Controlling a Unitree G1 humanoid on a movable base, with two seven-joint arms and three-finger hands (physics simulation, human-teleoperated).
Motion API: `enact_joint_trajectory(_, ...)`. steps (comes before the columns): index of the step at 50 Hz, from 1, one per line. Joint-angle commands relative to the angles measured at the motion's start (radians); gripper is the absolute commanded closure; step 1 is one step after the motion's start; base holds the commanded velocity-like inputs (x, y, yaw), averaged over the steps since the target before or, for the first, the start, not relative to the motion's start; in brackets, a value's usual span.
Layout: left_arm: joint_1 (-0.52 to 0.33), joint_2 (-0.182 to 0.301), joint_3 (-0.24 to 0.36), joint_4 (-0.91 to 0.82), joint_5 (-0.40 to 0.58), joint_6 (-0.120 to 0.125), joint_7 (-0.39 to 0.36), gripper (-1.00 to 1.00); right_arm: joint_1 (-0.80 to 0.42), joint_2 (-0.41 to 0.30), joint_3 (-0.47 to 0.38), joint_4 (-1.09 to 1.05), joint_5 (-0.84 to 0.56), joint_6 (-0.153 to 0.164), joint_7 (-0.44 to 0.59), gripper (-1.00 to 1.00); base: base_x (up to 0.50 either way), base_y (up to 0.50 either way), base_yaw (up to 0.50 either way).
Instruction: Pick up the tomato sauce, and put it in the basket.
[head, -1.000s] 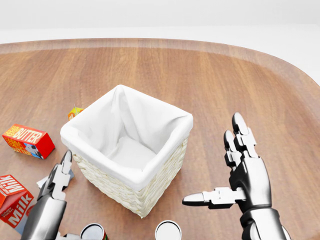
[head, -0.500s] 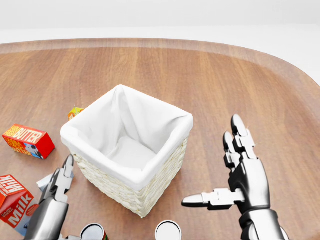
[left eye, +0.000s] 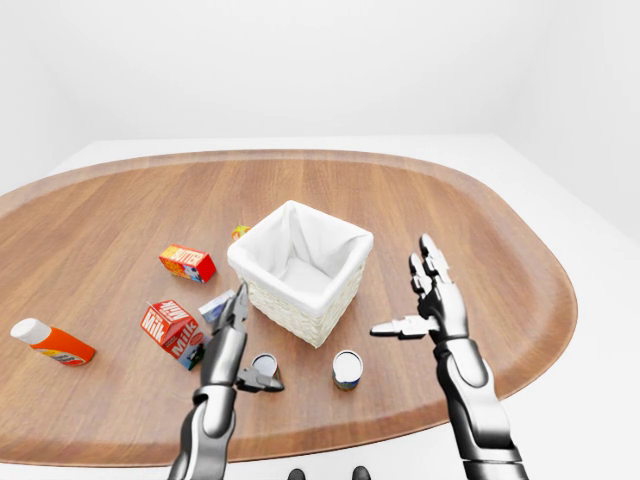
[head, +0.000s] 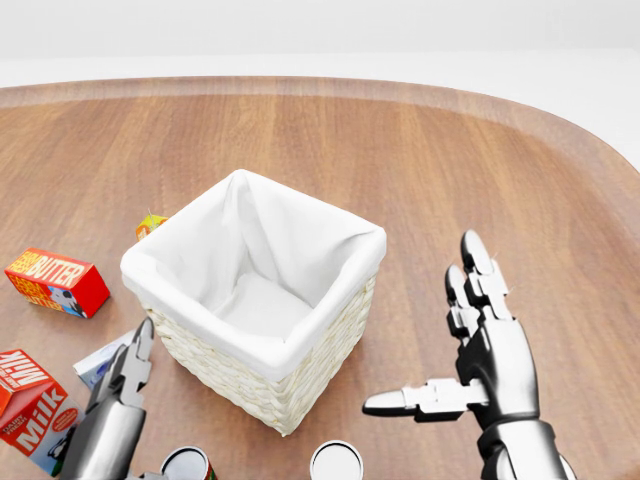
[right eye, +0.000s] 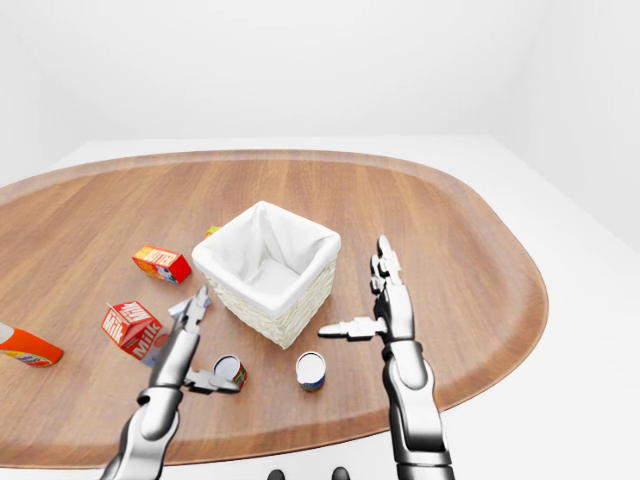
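Beside the basket (left eye: 300, 270) on the tabletop (left eye: 480, 230), the left robot hand (left eye: 232, 345) stands open at a red-labelled can (left eye: 262, 368), likely the tomato sauce; right robot hand (left eye: 425, 300) spread, empty. Centre fingers round the can before closing.

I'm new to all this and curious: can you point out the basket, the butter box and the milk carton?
basket (left eye: 345, 240): left-eye view, on its white cloth rim.
butter box (left eye: 187, 262): left-eye view, on its red and orange side.
milk carton (left eye: 170, 328): left-eye view, on its red printed face.
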Motion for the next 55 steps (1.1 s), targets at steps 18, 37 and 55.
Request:
enact_joint_trajectory(18, -0.024, 0.009, -0.018, 0.104, 0.022, 0.000, 0.053, -1.00, -0.006, -0.001, -0.003, 0.003, 0.001, 0.004, -0.002, -1.00, 0.00, 0.00, 0.00)
enact_joint_trajectory(37, -0.054, 0.016, -0.017, 0.175, 0.023, 0.000, 0.081, -1.00, -0.004, -0.001, -0.001, 0.012, -0.001, -0.006, -0.001, -1.00, 0.00, 0.00, 0.00)
enact_joint_trajectory(55, -0.070, 0.017, -0.024, 0.208, 0.027, 0.000, 0.097, -1.00, -0.002, -0.001, -0.001, 0.017, -0.001, -0.013, 0.000, -1.00, 0.00, 0.00, 0.00)
